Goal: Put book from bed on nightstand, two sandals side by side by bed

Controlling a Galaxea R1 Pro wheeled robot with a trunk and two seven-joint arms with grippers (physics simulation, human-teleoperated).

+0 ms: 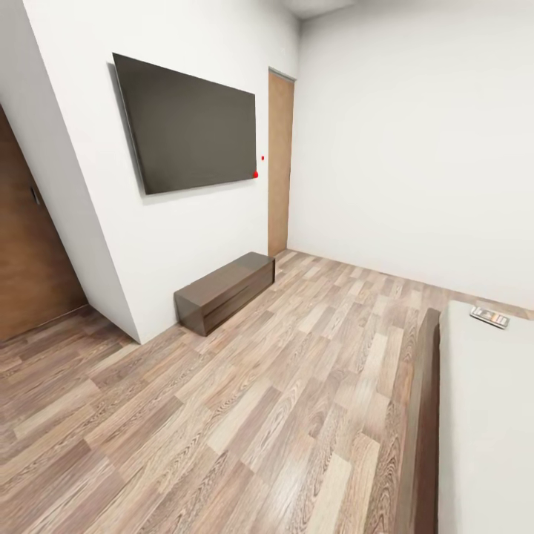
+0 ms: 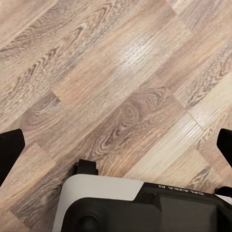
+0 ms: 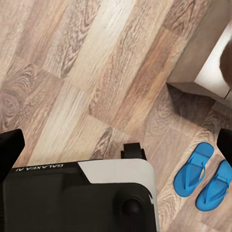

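Right wrist view: sandals (image 3: 203,176) paired (flat) on floor (image 3: 87,72).

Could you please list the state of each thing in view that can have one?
book: lying flat on the bed, near its far edge.
sandals: on the wood floor, side by side, soles down.
television: screen dark, wall-mounted.
door: closed.
left tool: open, empty.
right tool: open, empty.

The wood-plank floor (image 1: 245,386) is striped in light and dark brown. The two flat flip-flop sandals (image 3: 205,176) are bright blue. The big flat wall screen (image 1: 189,122) is black. The plain walls (image 1: 415,133) are white.
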